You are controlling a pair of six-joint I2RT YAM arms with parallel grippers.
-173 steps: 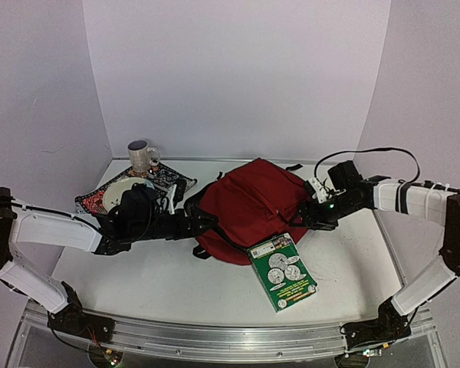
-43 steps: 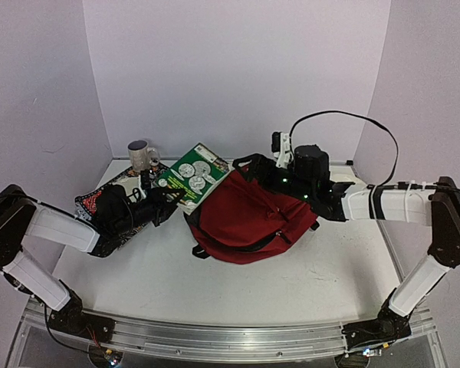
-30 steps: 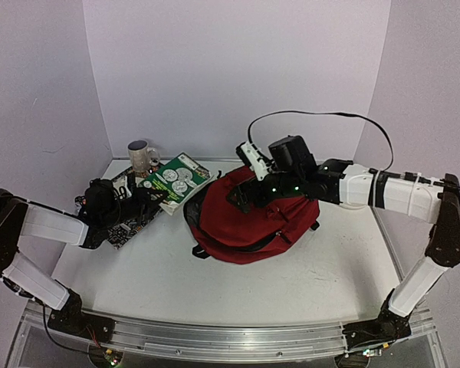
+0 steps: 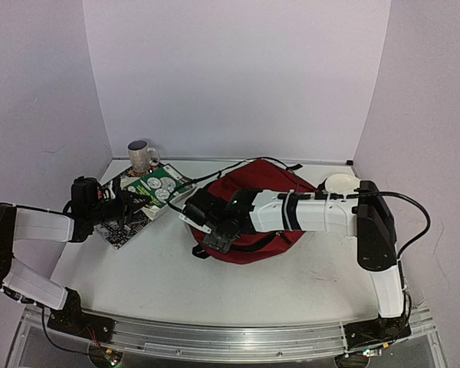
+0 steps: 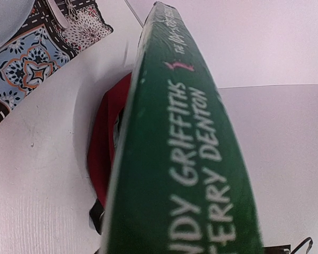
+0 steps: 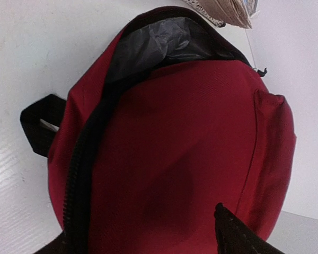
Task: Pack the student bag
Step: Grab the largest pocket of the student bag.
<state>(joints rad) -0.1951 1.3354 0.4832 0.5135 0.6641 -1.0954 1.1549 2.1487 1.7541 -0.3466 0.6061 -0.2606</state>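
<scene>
**White table (image 4: 307, 268), student bag (image 4: 264, 178) open at centre**

Lilac walls closed in the table. I saw the student bag, a dark red backpack, lying mid-frame in the overhead view, its main zip open on grey lining (image 6: 159, 42). The left gripper (image 4: 132, 202) was clamped on a green Griffiths and Denton paperback (image 4: 157, 186), tilted above the patterned placemat (image 4: 121, 228) at centre left, near the bag's mouth. A mug (image 4: 142, 156) stood behind it by the back wall. The right arm lay stretched across the bag, its gripper (image 4: 205, 224) at the bag's left end. Both black fingers (image 6: 233, 235) showed, so I could tell that claw stood wide open.
</scene>
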